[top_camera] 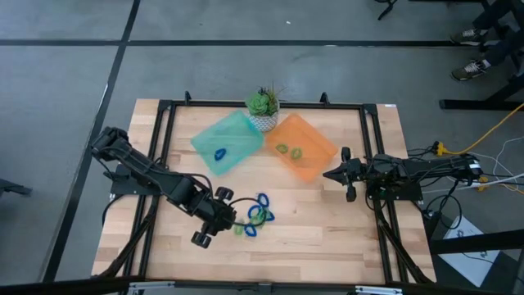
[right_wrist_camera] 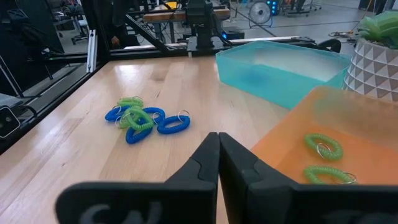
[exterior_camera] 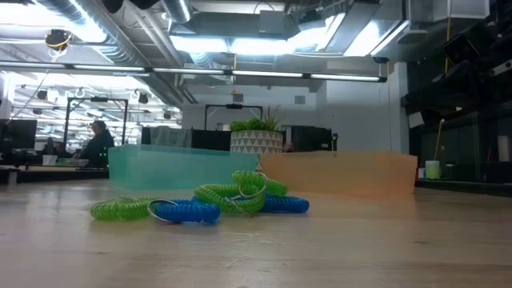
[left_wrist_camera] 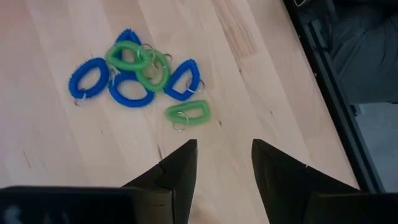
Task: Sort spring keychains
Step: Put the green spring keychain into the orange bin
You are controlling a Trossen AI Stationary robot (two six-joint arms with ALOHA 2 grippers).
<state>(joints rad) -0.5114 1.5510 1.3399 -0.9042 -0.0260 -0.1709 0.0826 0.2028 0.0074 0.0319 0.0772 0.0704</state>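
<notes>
The spring keychains [top_camera: 255, 215] lie clustered on the table [top_camera: 327, 238] — blue and green coils mixed. The left gripper [left_wrist_camera: 224, 163] hovers just beside the cluster, fingers spread, holding nothing. The right gripper [right_wrist_camera: 219, 152] waits near the orange tray [top_camera: 315, 160], fingers pressed together — two green coils lie inside.

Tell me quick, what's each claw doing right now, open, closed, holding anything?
Left claw: open, empty, beside the loose spring keychains.
Right claw: closed, empty, near the orange tray.
</notes>
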